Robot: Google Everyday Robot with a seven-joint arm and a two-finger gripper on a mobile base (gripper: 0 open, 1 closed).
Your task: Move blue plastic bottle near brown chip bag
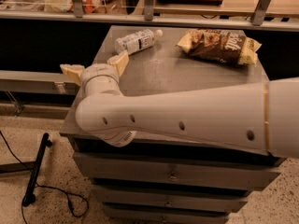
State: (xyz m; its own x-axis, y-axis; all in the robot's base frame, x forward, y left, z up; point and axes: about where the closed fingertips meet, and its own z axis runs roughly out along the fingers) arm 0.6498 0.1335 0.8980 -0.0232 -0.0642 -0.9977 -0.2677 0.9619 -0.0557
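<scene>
Cream fingers of my end effector [95, 66] stand spread and empty over the worktop's [163, 76] near-left part. Just beyond it, slightly right, the blue plastic bottle [137, 40] lies flat, long axis left to right, cap pointing right. Farther right, well apart, lies the brown chip bag [219, 45].
</scene>
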